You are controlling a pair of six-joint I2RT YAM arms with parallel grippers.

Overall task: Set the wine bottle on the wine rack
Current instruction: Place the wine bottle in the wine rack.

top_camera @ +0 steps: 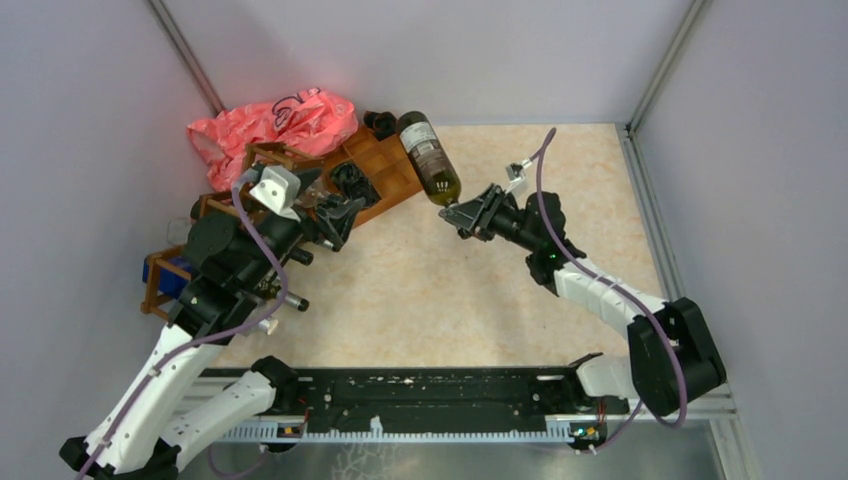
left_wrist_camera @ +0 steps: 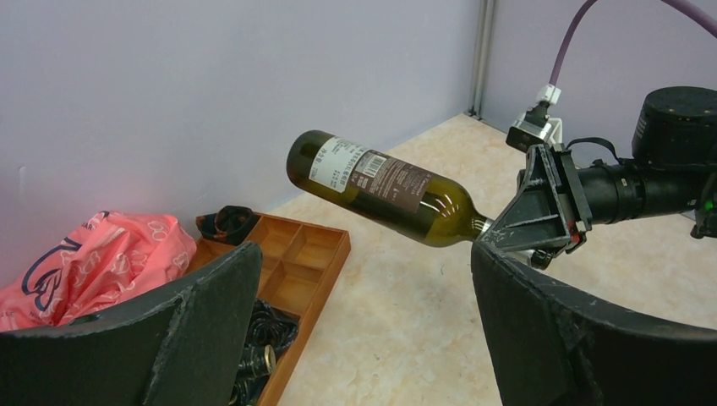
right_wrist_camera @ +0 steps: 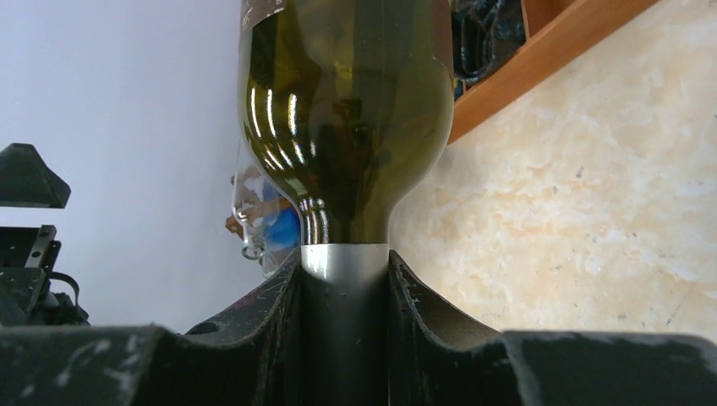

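- Upper centre, your right gripper (top_camera: 462, 212) clamps the neck of the dark green glass wine bottle (top_camera: 430, 155) (lifted off the table).
- Your left gripper (left_wrist_camera: 363, 338) gapes empty near the dark brown slatted wooden wine rack (top_camera: 262, 152), upper left.

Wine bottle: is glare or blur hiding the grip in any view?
Right wrist: bright streaks on the wine bottle shoulder, yet its neck shows sharp, clamped in the right gripper. Left wrist: bottle evenly lit, no blur. Top external: pink plastic bag glows oversaturated; bottle small but clear.
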